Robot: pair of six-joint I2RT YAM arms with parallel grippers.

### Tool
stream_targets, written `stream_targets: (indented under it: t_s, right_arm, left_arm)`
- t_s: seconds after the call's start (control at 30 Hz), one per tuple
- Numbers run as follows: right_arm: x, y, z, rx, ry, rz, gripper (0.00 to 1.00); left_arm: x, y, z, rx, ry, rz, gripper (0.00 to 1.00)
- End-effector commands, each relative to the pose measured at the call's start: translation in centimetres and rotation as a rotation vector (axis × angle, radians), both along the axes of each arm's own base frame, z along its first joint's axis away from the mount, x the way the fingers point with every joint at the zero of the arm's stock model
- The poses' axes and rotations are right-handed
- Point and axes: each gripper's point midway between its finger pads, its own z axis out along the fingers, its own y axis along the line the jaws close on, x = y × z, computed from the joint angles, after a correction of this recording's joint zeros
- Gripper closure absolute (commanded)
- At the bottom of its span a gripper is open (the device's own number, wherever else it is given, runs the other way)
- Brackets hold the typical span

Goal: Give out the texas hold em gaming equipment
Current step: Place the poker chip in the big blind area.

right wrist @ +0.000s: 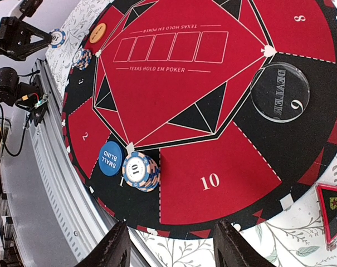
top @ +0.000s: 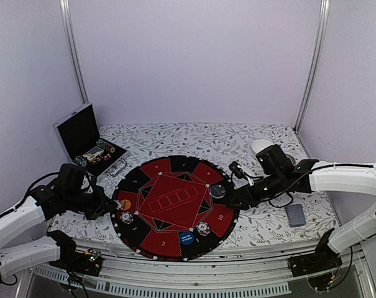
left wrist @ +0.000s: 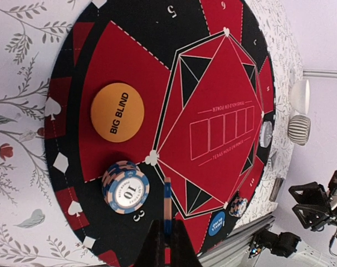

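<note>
A round red-and-black poker mat [top: 175,186] lies mid-table. My left gripper [left wrist: 167,231] is shut on one blue-and-pink chip [left wrist: 167,200], held edge-on over the mat's left edge beside a chip stack [left wrist: 125,187] and the orange Big Blind button [left wrist: 117,112]. My right gripper [right wrist: 171,242] is open and empty over the mat's right rim, apart from a second chip stack [right wrist: 141,171] and the blue Small Blind button [right wrist: 110,158]. A clear dealer disc [right wrist: 280,92] lies on the mat. A black-red triangle marker [right wrist: 332,208] lies just off the mat. A blue-backed card deck [top: 295,215] lies to the right.
An open black case [top: 88,139] with more chips stands at the back left. A white bowl [top: 260,146] is behind the right arm, and a ribbed cup [left wrist: 299,129] stands beside it. The table's near edge and rails run just below the mat.
</note>
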Motion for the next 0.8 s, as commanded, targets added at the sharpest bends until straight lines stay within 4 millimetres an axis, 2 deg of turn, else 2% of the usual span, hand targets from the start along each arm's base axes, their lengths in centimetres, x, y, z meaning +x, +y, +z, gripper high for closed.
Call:
stream_targets:
  t_s: [0.0, 0.1, 0.33, 0.5, 0.67, 0.77]
  right_arm:
    - [0.5, 0.0, 0.5, -0.004, -0.025, 0.0, 0.47]
    - [0.7, 0.0, 0.3, -0.008, -0.021, -0.002, 0.47]
    - [0.7, 0.1, 0.4, -0.007, -0.018, -0.002, 0.46]
    - [0.7, 0.2, 0.3, -0.006, -0.01, 0.0, 0.46]
    - [0.7, 0.1, 0.4, -0.007, -0.013, -0.005, 0.46]
    - [0.7, 0.1, 0.6, -0.007, -0.018, -0.005, 0.46]
  left_arm:
    - [0.6, -1.4, 0.9, -0.079, -0.044, -0.079, 1.0]
    - [-0.4, -2.1, -1.0, -0.133, 0.008, -0.099, 1.0]
    - [-1.5, -1.4, -2.1, -0.093, 0.045, -0.11, 1.0]
    - [-0.8, -1.7, -1.9, -0.097, 0.021, -0.119, 1.0]
    - [-0.5, -1.4, -2.8, -0.075, 0.04, -0.133, 1.0]
    - [0.0, -1.4, -2.4, -0.07, 0.026, -0.134, 1.0]
